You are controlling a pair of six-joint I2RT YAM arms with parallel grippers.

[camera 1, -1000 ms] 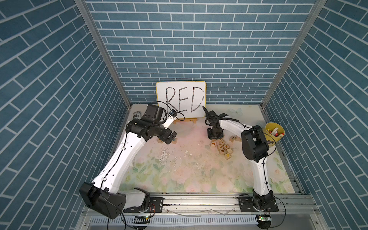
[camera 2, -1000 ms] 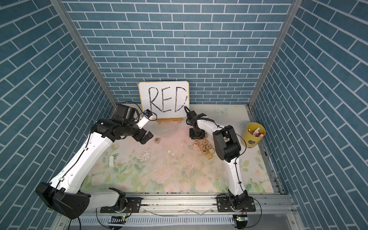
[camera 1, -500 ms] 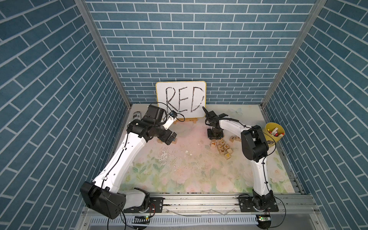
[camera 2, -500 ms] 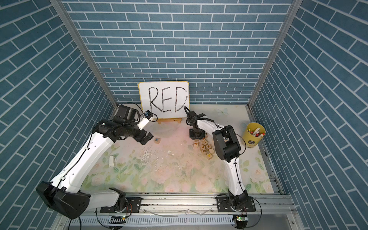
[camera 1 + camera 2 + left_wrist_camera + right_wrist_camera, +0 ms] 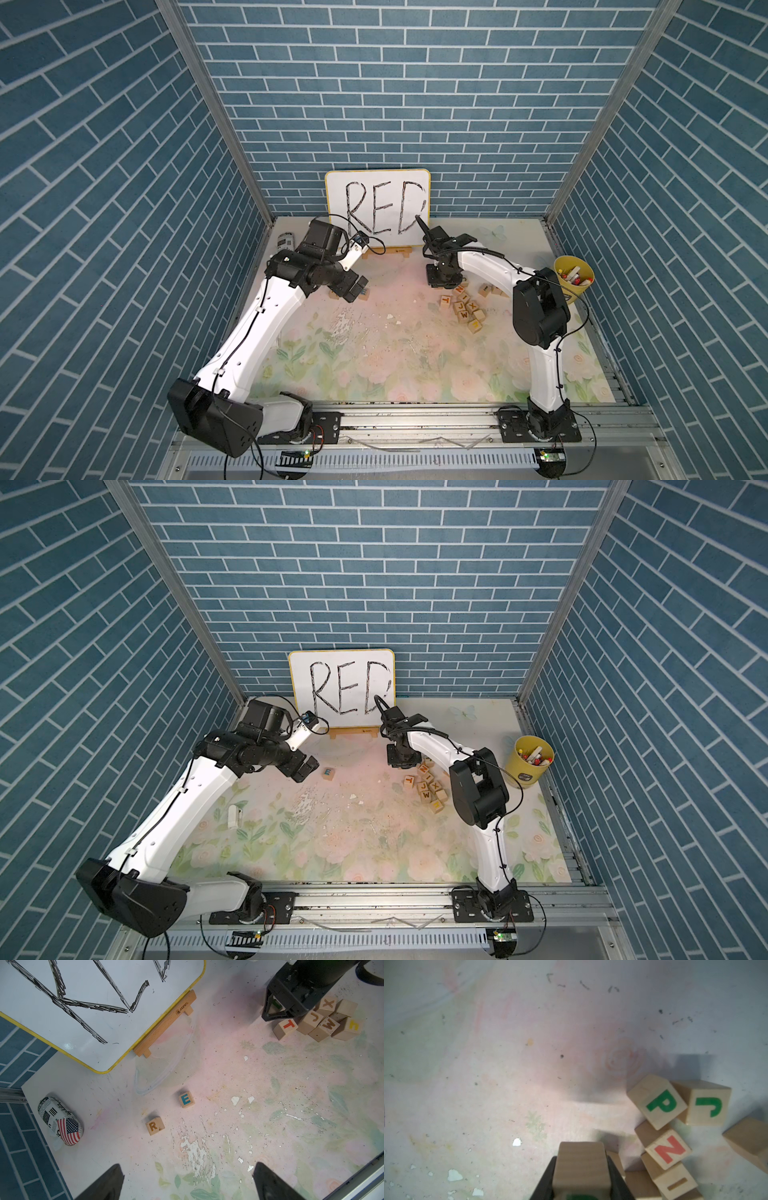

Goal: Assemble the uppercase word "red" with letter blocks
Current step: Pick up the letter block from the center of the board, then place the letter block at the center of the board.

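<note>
1. Right gripper (image 5: pixel 580 1172) clamped on a wooden letter block (image 5: pixel 580 1159), pinched between both black fingers; green print on its lower face, letter cut off at the frame edge and unreadable.
2. In both top views, right gripper (image 5: pixel 442 279) low over the mat, at the far edge of the block pile (image 5: pixel 465 309).
3. Pile beside the held block: P block (image 5: pixel 657 1101) leaning on J block (image 5: pixel 707 1103), N block (image 5: pixel 667 1150) and I block (image 5: pixel 675 1183) touching below them.
4. Left gripper (image 5: pixel 187 1180) spread wide, holding nothing, hovering above the mat (image 5: pixel 270 1105).
5. R block (image 5: pixel 154 1125) and E block (image 5: pixel 186 1099) flat on the mat, near each other but apart, in front of the whiteboard (image 5: pixel 83 1022) reading RED.
6. E block (image 5: pixel 328 773) just beside the left gripper (image 5: pixel 305 769) in a top view.
7. T block (image 5: pixel 285 1028) at the left edge of the pile.
8. Yellow cup (image 5: pixel 575 274) of markers at the right edge; flag-printed can (image 5: pixel 60 1121) lying in the far left corner.
</note>
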